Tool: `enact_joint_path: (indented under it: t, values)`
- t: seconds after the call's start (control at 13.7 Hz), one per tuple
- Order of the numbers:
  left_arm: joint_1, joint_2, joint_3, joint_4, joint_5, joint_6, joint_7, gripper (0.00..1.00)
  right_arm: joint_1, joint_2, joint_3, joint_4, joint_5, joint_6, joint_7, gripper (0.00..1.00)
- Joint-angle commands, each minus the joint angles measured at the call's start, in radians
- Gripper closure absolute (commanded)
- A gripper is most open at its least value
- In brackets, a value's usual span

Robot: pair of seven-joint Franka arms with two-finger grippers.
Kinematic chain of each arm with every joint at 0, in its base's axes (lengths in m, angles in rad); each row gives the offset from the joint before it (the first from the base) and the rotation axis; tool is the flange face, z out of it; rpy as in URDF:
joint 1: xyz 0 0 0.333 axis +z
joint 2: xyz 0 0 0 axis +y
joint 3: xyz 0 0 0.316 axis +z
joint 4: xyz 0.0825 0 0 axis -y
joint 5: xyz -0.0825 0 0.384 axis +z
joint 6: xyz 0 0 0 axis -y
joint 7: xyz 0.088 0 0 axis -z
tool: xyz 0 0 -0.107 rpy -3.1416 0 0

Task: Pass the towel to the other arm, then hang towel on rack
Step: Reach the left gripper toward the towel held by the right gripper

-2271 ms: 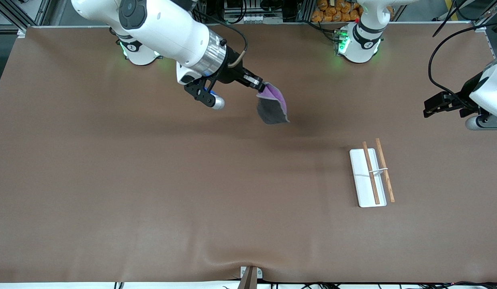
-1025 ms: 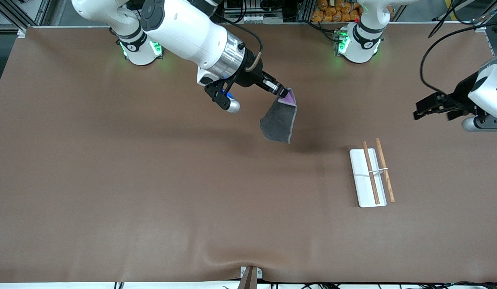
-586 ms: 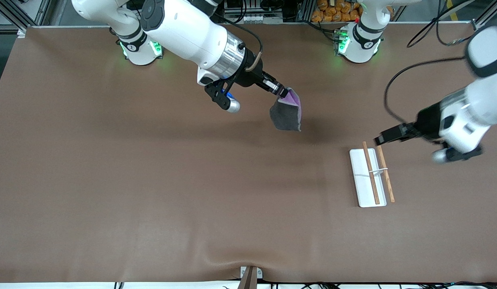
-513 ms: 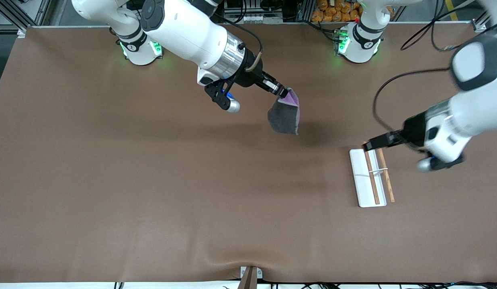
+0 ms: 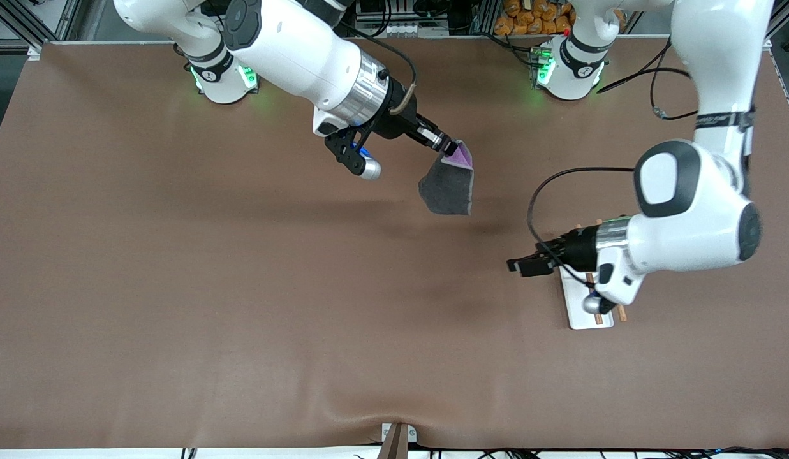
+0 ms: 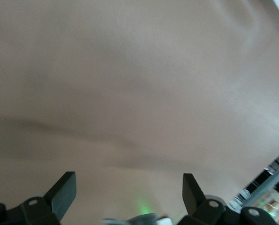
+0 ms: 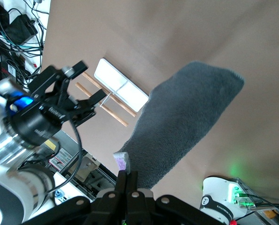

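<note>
One rack [image 7: 121,89], unhidden, right wrist view

The left arm has swung in from the tabletop's edge at its own end toward the centre. Its end effector [image 5: 514,265], jaws spread wide, is now over bare tabletop [image 5: 241,287] just beside the rack [image 5: 576,315], toward the right arm's end; the forearm now covers most of the rack. The towel [image 5: 448,188] held by the right end effector [image 5: 446,148] has swung slightly, its hanging end shifting from about 6 o'clock toward 7 o'clock.
</note>
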Motion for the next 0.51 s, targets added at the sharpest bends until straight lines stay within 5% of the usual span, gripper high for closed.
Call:
enact_joint_path:
  t: [0.0, 0.44]
  values:
    - [-0.041, 0.028, 0.006, 0.025, -0.038, -0.038, -0.129, 0.06, 0.008, 0.016, -0.009, 0.032, 0.016, -0.01, 0.02, 1.0]
    - [-0.121, 0.034, 0.009, 0.023, -0.022, -0.083, -0.389, 0.06, 0.008, 0.016, -0.009, 0.032, 0.016, -0.018, 0.02, 1.0]
